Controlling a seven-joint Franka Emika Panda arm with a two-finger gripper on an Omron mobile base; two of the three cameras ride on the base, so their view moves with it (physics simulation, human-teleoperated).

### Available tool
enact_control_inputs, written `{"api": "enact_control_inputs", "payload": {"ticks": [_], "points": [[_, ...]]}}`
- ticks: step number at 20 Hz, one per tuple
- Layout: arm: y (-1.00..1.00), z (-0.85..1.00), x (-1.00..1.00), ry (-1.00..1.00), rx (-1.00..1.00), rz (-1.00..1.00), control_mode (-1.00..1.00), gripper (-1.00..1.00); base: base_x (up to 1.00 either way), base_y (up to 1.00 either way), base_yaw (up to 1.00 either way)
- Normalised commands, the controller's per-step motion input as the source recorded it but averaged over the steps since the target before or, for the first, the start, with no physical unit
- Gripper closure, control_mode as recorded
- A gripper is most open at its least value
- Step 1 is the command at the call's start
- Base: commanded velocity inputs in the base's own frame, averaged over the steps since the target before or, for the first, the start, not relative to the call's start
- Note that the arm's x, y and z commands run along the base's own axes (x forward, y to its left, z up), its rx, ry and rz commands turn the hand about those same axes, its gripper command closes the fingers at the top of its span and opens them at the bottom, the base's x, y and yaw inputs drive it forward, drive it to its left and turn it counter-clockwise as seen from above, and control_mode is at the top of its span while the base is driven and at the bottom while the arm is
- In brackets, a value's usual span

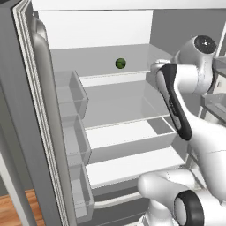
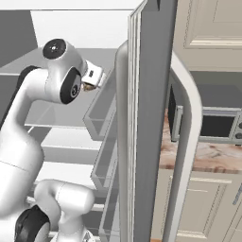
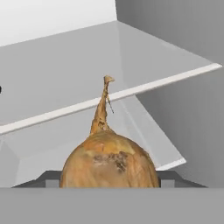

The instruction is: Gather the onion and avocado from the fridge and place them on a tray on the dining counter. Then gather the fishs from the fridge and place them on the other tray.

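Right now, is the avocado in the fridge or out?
In. The avocado sits on an upper shelf inside the open fridge, untouched.

light: bright, even, diffuse | shadows: faint, soft | glare: none | focus: sharp, slightly pixelated | edges: undistorted

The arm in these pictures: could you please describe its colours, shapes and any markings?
The arm is glossy white, built of thick rounded links. Its joints end in dark round caps with pale centres, and a long black band runs down one link. At its end sits a white boxy hand, the gripper. No cables or lettering show.
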Motion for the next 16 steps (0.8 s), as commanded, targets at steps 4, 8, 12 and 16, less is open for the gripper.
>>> {"api": "enact_control_inputs", "payload": {"ticks": [4, 8, 12, 16], "points": [[0.13, 0.06, -1.0, 0.0, 0.03, -0.08, -1.0, 1.0, 0.0, 0.0, 0.0], [0.1, 0.0, -1.0, 0.0, 0.01, -0.06, -1.0, 1.0, 0.0, 0.0, 0.0], [0.14, -0.01, -1.0, -0.04, 0.01, -0.04, -1.0, 1.0, 0.0, 0.0, 0.0], [0.26, -0.2, -0.95, 0.0, 0.0, 0.0, -1.0, 1.0, 0.0, 0.0, 0.0]]}}
